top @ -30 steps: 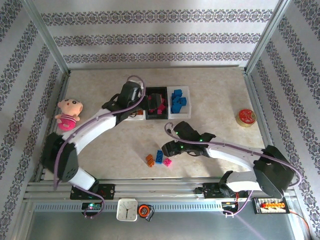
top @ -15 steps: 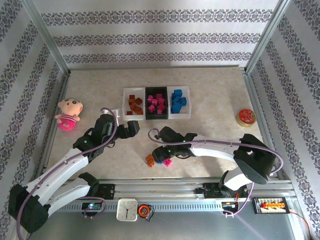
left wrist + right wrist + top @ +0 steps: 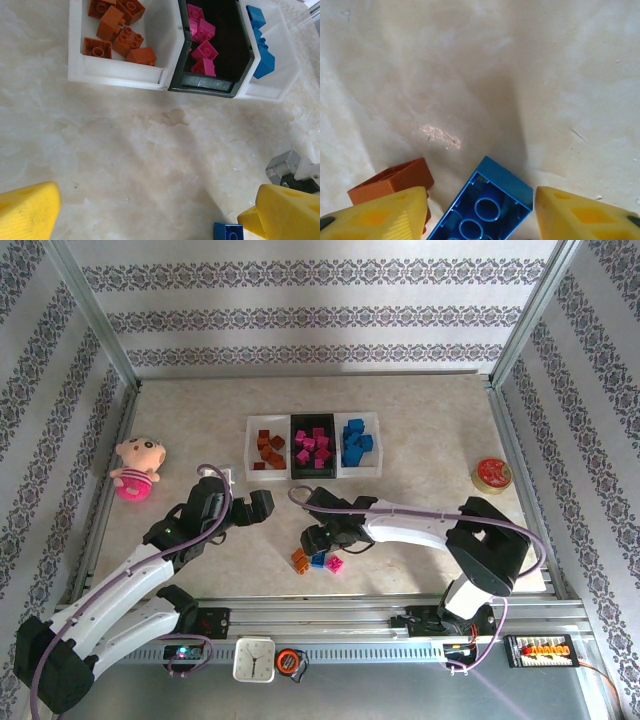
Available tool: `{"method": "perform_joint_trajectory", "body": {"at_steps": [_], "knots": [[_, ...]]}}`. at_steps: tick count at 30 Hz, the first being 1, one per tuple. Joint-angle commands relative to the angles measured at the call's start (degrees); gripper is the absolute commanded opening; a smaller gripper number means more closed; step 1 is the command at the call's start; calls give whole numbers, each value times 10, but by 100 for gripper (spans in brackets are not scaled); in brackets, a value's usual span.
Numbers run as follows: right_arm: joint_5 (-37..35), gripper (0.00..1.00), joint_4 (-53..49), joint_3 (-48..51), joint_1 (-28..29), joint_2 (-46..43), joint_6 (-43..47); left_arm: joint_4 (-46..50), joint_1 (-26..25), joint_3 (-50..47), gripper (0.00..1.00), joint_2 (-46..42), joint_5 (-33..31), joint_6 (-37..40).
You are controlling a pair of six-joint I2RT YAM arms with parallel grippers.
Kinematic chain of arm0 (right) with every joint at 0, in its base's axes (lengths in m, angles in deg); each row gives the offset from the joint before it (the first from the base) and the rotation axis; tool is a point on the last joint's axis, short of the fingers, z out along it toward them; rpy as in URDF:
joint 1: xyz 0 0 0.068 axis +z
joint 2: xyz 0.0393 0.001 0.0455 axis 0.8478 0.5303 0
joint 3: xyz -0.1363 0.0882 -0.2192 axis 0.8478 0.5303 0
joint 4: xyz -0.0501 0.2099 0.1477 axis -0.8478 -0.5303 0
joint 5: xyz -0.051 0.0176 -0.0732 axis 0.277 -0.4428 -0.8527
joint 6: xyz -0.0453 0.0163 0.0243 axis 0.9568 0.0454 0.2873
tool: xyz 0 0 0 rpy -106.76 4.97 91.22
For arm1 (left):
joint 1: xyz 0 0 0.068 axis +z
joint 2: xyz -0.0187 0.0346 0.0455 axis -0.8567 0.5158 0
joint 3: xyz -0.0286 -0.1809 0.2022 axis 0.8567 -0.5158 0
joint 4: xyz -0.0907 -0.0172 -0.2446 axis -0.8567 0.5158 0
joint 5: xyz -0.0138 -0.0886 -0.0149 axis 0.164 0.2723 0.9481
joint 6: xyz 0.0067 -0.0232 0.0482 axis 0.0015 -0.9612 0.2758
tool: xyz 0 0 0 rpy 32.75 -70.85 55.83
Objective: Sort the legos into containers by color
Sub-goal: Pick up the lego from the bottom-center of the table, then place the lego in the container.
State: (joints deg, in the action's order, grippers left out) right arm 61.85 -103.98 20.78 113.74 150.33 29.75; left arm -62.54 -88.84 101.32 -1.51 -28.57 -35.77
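Note:
Three joined containers stand at the back: a white tray (image 3: 266, 449) (image 3: 120, 70) with orange legos, a black tray (image 3: 314, 449) (image 3: 225, 65) with pink ones, and a white tray (image 3: 359, 444) (image 3: 280, 75) with blue ones. Near the front edge lie an orange lego (image 3: 299, 560) (image 3: 395, 182), a blue lego (image 3: 318, 560) (image 3: 487, 210) (image 3: 227, 232) and a pink lego (image 3: 335, 564). My right gripper (image 3: 318, 542) (image 3: 481, 200) is low over them. Its yellow fingers (image 3: 580, 215) straddle the upturned blue lego with slim gaps either side. My left gripper (image 3: 262, 506) (image 3: 150, 210) hangs wide open over bare table.
A pink plush doll (image 3: 135, 468) lies at the left edge and a round red tin (image 3: 492, 474) at the right. A metal part of the right arm (image 3: 285, 167) sits close to my left gripper's right finger (image 3: 285, 210).
The left arm pulled back from the trays toward the near left. The right gripper slid left and down onto the loose legos, and its fingers narrowed around the blue one.

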Motion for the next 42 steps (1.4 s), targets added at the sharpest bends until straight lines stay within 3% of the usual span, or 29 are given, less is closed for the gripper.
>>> {"method": "perform_joint_trajectory", "body": {"at_steps": [1, 5, 9, 17, 21, 27, 34, 42], "knots": [[-6, 55, -30, -16, 8, 19, -8, 16, 4, -6, 100, -10, -4, -8], [-3, 51, -36, -27, 8, 43, -4, 18, 4, -9, 100, -13, -8, -6], [-6, 39, -31, -39, 8, 52, 7, 17, 4, -14, 100, -14, -8, -7], [-24, 22, 7, -58, -7, -6, 68, 10, 4, -17, 100, -22, 1, -2], [-28, 20, 10, -66, -62, -65, 100, 15, 4, -15, 100, -30, 0, -1], [-52, 19, 8, -113, -193, -107, 159, 9, 4, -27, 100, -40, 4, -2], [-116, 18, -2, -222, -302, -8, 227, 9, 4, -30, 100, -41, 16, -4], [-203, 19, -67, -372, -325, 153, 299, 22, 4, -29, 100, -43, 28, -4]]}}
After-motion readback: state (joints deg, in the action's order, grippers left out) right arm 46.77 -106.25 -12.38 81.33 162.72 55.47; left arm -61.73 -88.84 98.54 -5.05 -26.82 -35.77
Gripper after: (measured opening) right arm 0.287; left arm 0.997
